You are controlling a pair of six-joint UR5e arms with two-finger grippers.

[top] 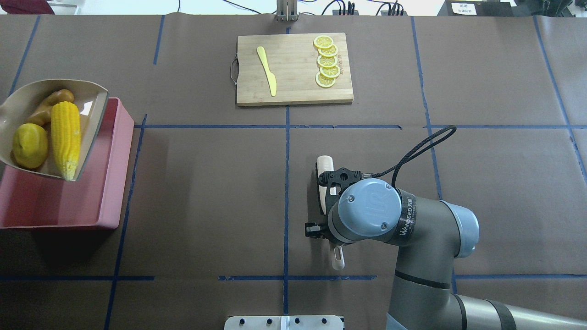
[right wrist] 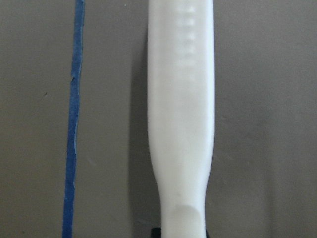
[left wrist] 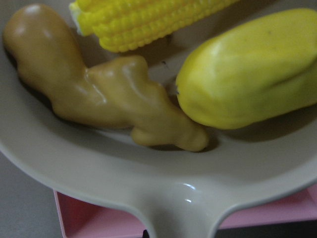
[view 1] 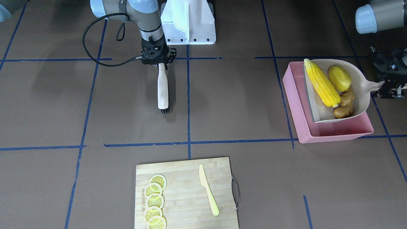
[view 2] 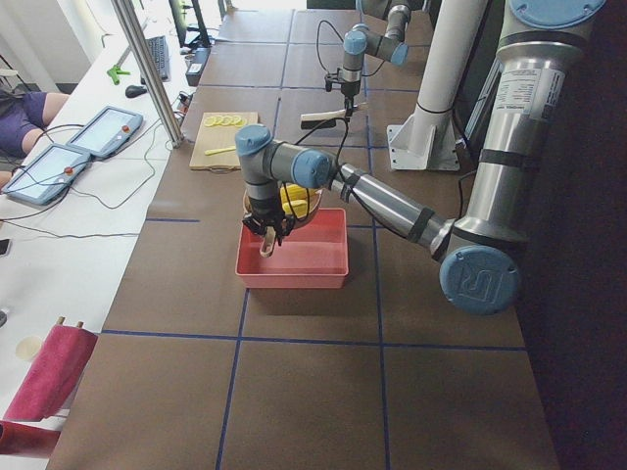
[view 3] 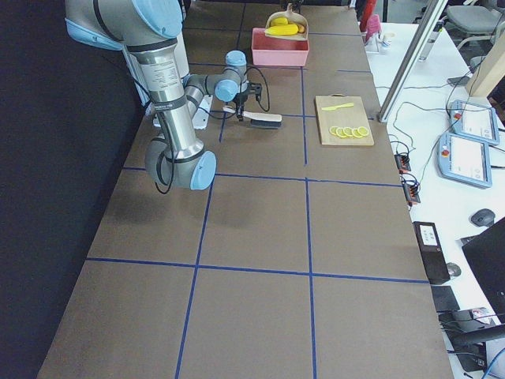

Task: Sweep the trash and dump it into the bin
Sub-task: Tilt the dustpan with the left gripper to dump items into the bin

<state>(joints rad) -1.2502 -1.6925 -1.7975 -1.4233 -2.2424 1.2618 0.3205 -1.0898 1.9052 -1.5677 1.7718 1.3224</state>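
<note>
The trash lies in a beige dustpan: a corn cob, a yellow potato-like lump and a tan ginger root. The dustpan hangs tilted over the pink bin, its open edge above the bin's floor. My left gripper is shut on the dustpan's handle. The left wrist view shows the ginger, the lump and the corn close up. My right gripper is shut on a white-handled brush, held level over the table's middle with its bristles down.
A bamboo cutting board at the table's far side from the robot carries several lemon slices and a pale yellow knife. The robot's white base stands behind the brush. Blue tape lines grid the brown table.
</note>
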